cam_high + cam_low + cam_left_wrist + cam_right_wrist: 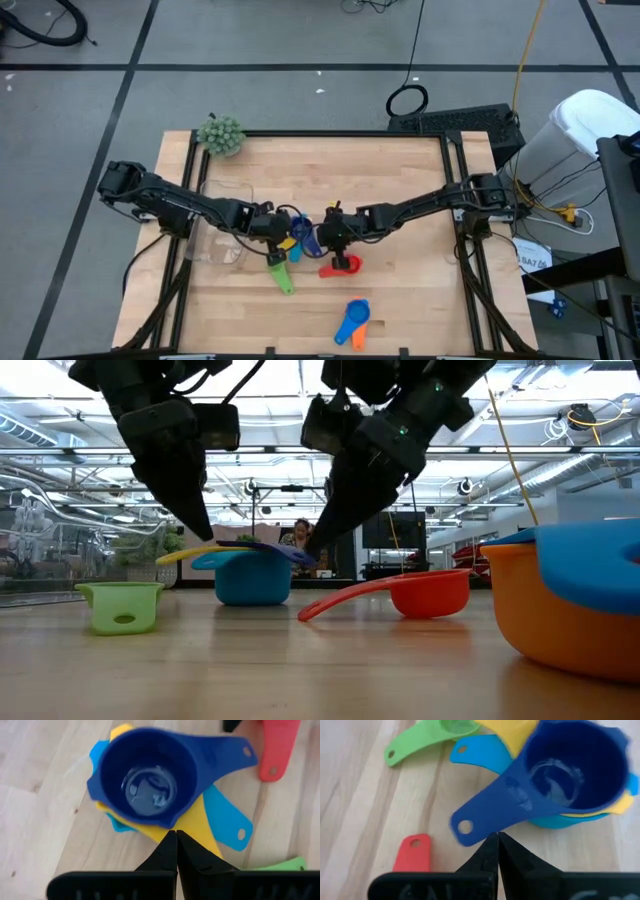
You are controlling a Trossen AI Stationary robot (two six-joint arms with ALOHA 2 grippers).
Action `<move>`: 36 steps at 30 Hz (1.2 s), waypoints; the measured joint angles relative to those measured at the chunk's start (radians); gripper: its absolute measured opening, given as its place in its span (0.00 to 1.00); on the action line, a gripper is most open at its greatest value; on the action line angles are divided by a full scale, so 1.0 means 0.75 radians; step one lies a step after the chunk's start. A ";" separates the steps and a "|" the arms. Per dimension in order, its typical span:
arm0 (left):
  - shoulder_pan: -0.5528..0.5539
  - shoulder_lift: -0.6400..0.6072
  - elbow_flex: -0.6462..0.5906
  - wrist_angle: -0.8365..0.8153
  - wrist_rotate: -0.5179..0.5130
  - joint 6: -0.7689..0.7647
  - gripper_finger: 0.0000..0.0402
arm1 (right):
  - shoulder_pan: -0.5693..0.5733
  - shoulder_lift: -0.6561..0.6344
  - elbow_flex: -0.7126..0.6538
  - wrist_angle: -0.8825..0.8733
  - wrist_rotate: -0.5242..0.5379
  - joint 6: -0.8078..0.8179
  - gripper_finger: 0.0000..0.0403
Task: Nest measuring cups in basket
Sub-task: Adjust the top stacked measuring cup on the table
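Observation:
A dark blue measuring cup (145, 780) sits nested in a yellow cup (197, 827) and a light blue cup (250, 578) at the table's middle, their handles fanned out. My left gripper (176, 834), shut, comes at the stack from the left. My right gripper (497, 836), also shut, comes from the right. A green cup (281, 272) and a red cup (342, 265) stand on the table nearer the front. Another blue cup sits inside an orange one (352, 323) near the front edge. The clear basket (212, 250) lies left of the stack, under my left arm. My left gripper has its shut fingertips (207, 532) down on the yellow cup's handle (192, 822), right beside the dark blue cup's rim. The fingers slant down from the table's left. The stack stands upright on the table. My right gripper meets the edge of the dark blue cup's handle (485, 827) with its shut fingertips (314, 546), near the handle's holed free end. The fingers slant down from the table's right. The handle juts out level above the table.
A fuzzy green ball (220, 134) sits at the far left corner. The red cup's handle (414, 852) lies close under my right gripper. Bare wood shows on the table's right half (410, 190).

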 joint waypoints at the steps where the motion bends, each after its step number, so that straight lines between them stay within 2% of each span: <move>1: 0.000 0.000 0.000 0.014 0.000 0.002 0.00 | -0.001 0.000 0.000 0.010 0.004 0.000 0.00; 5: 0.000 0.000 0.000 0.071 0.000 0.011 0.00 | -0.004 -0.001 0.000 0.036 0.003 -0.002 0.00; 9: 0.007 -0.001 0.013 0.035 -0.004 0.036 0.00 | -0.020 -0.002 0.000 0.031 0.003 -0.005 0.00; 13: 0.021 -0.048 0.071 -0.163 -0.084 0.056 0.01 | -0.037 -0.002 0.000 -0.028 0.006 -0.017 0.00; 16: 0.039 -0.079 0.116 -0.407 -0.161 0.059 0.03 | -0.048 -0.002 0.000 -0.070 0.012 -0.032 0.00; 19: 0.065 -0.091 0.118 -0.540 -0.154 0.039 0.06 | -0.054 -0.006 0.000 -0.080 0.038 -0.045 0.00; 23: 0.087 -0.072 0.084 -0.537 -0.066 0.038 0.08 | -0.057 -0.013 0.000 -0.064 0.069 -0.066 0.00; 27: 0.082 -0.054 0.067 -0.485 -0.057 0.038 0.08 | -0.056 -0.052 -0.001 0.004 0.114 -0.092 0.00; 32: 0.078 -0.037 0.066 -0.420 -0.057 0.042 0.08 | -0.065 -0.074 0.001 0.158 0.104 -0.058 0.00; 36: 0.084 -0.037 0.066 -0.402 -0.061 0.050 0.08 | -0.092 -0.046 0.001 0.212 0.034 -0.047 0.00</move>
